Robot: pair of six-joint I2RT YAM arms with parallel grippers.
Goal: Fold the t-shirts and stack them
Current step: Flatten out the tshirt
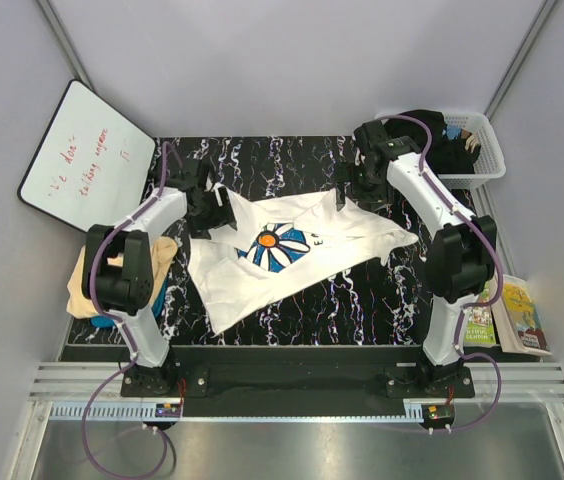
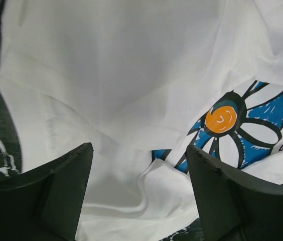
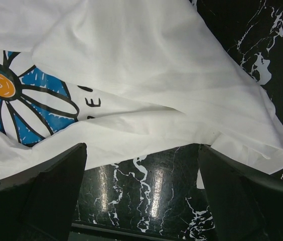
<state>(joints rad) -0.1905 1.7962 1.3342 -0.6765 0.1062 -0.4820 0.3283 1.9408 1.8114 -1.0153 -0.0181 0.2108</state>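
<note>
The white t-shirt (image 1: 292, 255) with the blue daisy print (image 1: 277, 247) lies spread and rumpled on the black marbled table (image 1: 362, 305). My left gripper (image 1: 214, 212) is open over the shirt's far left corner. In the left wrist view its jaws (image 2: 139, 148) stand apart above a fold of white cloth (image 2: 131, 90), gripping nothing. My right gripper (image 1: 350, 190) is open at the shirt's far right edge. In the right wrist view it (image 3: 142, 146) hangs over bare table just off the shirt's hem (image 3: 146, 135). A pale peach shirt (image 1: 97, 275) lies on a teal-blue one (image 1: 112, 320) at the left edge.
A white basket (image 1: 487, 150) holding dark clothes stands at the back right. A whiteboard (image 1: 82, 155) leans at the back left. Booklets (image 1: 512, 315) lie off the table's right edge.
</note>
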